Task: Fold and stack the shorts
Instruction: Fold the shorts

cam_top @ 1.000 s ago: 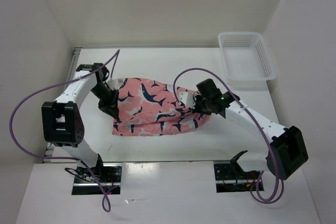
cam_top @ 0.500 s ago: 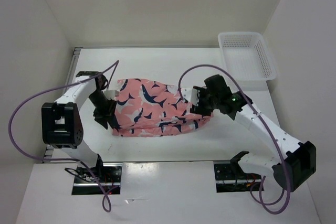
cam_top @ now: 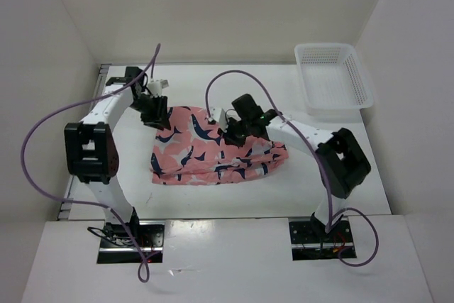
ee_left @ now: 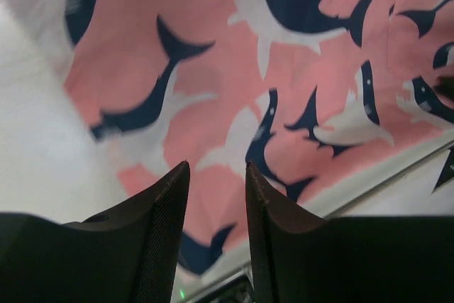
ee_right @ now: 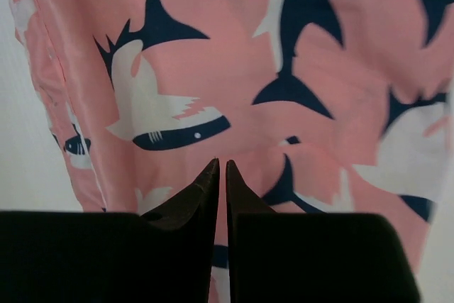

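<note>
The shorts, salmon-pink with navy-and-white sharks, lie folded in a flat wide bundle in the middle of the table. My left gripper hovers at their far left corner. In the left wrist view the left gripper is open by a narrow gap, with nothing between the jaws and the shorts beneath. My right gripper is over the middle of the shorts. In the right wrist view the right gripper is shut, tips together just above the shorts, with no fabric gripped.
A white mesh basket stands at the far right corner of the table. White walls enclose the table on the left, back and right. Purple cables loop over both arms.
My left gripper has moved from the shorts' left edge to their far left corner. My right gripper has swung left from the shorts' right end to over their middle.
</note>
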`<act>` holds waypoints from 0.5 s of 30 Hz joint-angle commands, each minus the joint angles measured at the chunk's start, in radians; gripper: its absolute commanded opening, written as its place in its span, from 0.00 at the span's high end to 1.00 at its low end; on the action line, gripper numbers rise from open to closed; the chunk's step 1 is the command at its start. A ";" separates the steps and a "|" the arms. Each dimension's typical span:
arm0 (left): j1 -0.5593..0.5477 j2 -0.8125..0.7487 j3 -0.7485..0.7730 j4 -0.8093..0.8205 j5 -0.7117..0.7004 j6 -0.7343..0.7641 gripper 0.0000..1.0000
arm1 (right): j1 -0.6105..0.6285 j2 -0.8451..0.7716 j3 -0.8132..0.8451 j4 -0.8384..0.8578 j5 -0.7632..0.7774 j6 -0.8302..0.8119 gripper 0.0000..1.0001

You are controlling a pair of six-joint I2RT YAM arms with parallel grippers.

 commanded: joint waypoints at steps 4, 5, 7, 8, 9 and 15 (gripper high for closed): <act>-0.062 0.199 0.054 0.231 0.094 0.004 0.55 | 0.104 0.052 0.020 0.125 -0.049 0.086 0.88; -0.071 0.213 0.054 0.242 0.094 0.004 0.55 | 0.115 0.052 0.007 0.125 -0.049 0.095 0.88; -0.071 0.234 0.045 0.277 0.085 0.004 0.55 | 0.124 0.062 -0.039 0.125 -0.049 0.106 0.88; -0.071 0.245 0.036 0.288 0.085 0.004 0.55 | 0.124 0.062 -0.071 0.125 -0.049 0.096 0.88; -0.071 0.245 0.019 0.298 0.064 0.004 0.55 | 0.124 0.062 -0.086 0.125 -0.038 0.096 0.88; -0.071 0.267 -0.004 0.317 0.030 0.004 0.55 | 0.146 0.085 -0.155 0.137 -0.041 0.100 0.90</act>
